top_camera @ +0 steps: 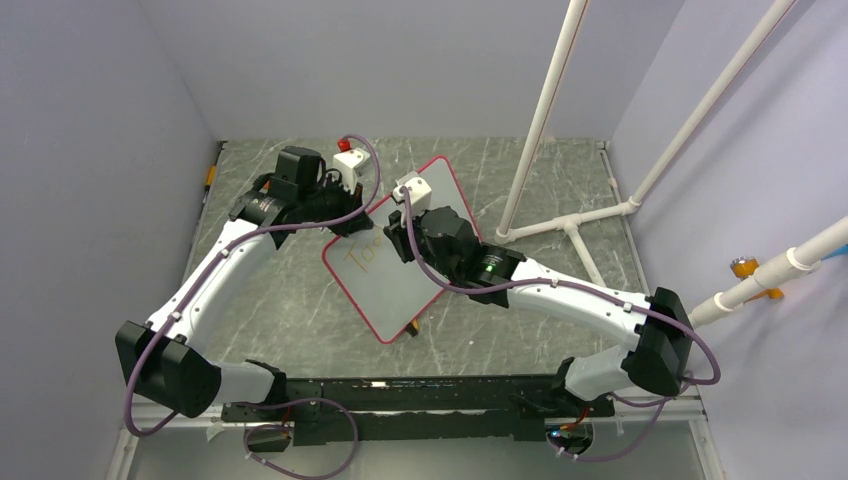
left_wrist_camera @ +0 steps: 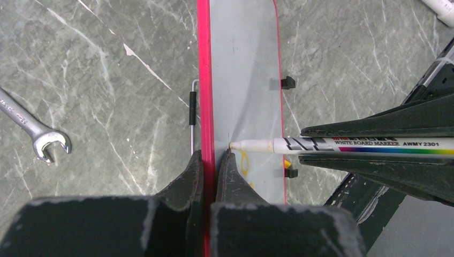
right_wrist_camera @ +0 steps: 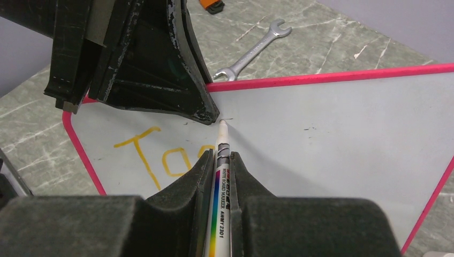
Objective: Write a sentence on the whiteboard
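Board (top_camera: 392, 295) sits mid-tabletop (top_camera: 290, 330) in the top view, turned so its long axis runs from 1 o'clock to 7 o'clock, with a thin red edge all round. It does not lie flat but is held up at a tilt.

The left pincer (left_wrist_camera: 210, 156) is closed tight on the board's red edge, one finger on each side, and its own wrist view shows no gap. In the top view it holds the board's 10 o'clock side.

The right pincer (right_wrist_camera: 220, 159) is clamped round a marker (right_wrist_camera: 221, 140). The barrel runs straight out between its fingers toward 12 o'clock in the right wrist view. The white tip sits at the board's surface, just beside the left pincer's fingertip. Whether it truly touches I cannot tell.

The sentence (right_wrist_camera: 152, 155) shows as yellow strokes at 9 o'clock of the marker: a T, an o and the start of a third letter. The rest is hidden behind the right pincer.

In the left wrist view two black clips (left_wrist_camera: 288, 82) stick out from the board's 3 o'clock edge, and a thin wire (left_wrist_camera: 192, 104) lies against its 9 o'clock edge. A wrench (left_wrist_camera: 40, 136) lies on the tabletop further off at 9 o'clock, well apart from the board.
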